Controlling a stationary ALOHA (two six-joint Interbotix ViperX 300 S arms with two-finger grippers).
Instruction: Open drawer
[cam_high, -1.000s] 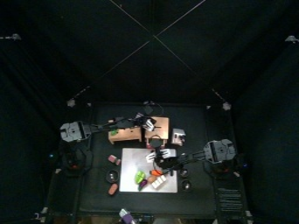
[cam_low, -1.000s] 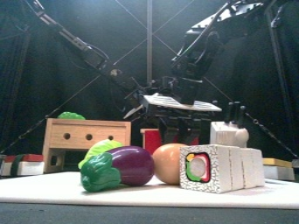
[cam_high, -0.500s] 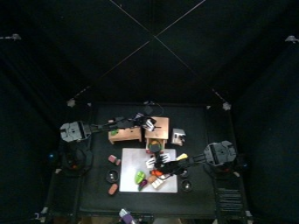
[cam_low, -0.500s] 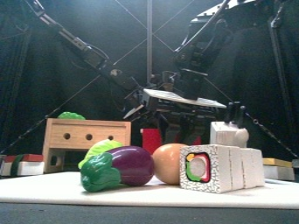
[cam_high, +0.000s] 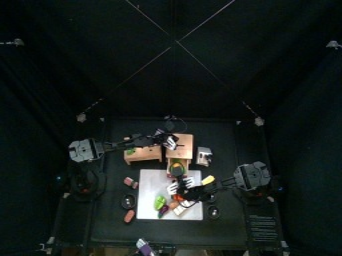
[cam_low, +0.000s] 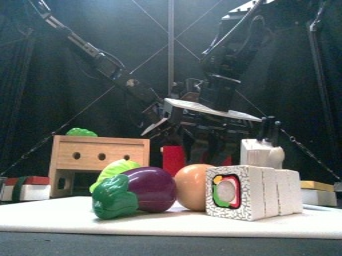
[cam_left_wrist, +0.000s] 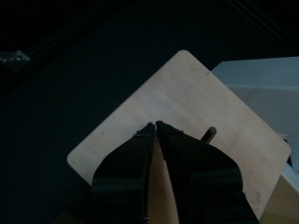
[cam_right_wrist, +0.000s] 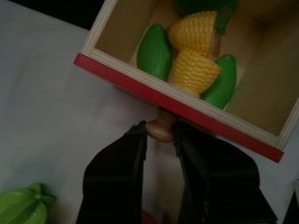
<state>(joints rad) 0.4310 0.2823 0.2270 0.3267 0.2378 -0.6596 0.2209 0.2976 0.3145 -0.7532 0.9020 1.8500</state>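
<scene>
At the back of the white mat (cam_high: 150, 181), the drawer (cam_right_wrist: 122, 80) was right in front of the right gripper (cam_right_wrist: 160, 133). Its red front ran crosswise to the jaws, and the jaws looked clamped on the little tan knob (cam_right_wrist: 158, 130) in the middle of it. So I'd guess the pull runs straight back along the gripper's own length, away from the cabinet (cam_low: 96, 160). The drawer's top was open enough to show toy corn (cam_right_wrist: 193, 52) inside, so I'd call it already a good way out. I couldn't tell exactly how far, though.

The right arm was clearly the one on the job. The left gripper (cam_left_wrist: 156, 131) sat on the cabinet's plain wooden top with its jaws together at the tips, which reads to me as bracing the cabinet so it wouldn't slide.

As for the surroundings, it was a small black table (cam_high: 114, 140) with black curtains all round. The mat in front held toy food, including an eggplant (cam_low: 150, 188) and a sushi roll (cam_low: 254, 192). Those lay near the pull path, so there was not much room to spare.
</scene>
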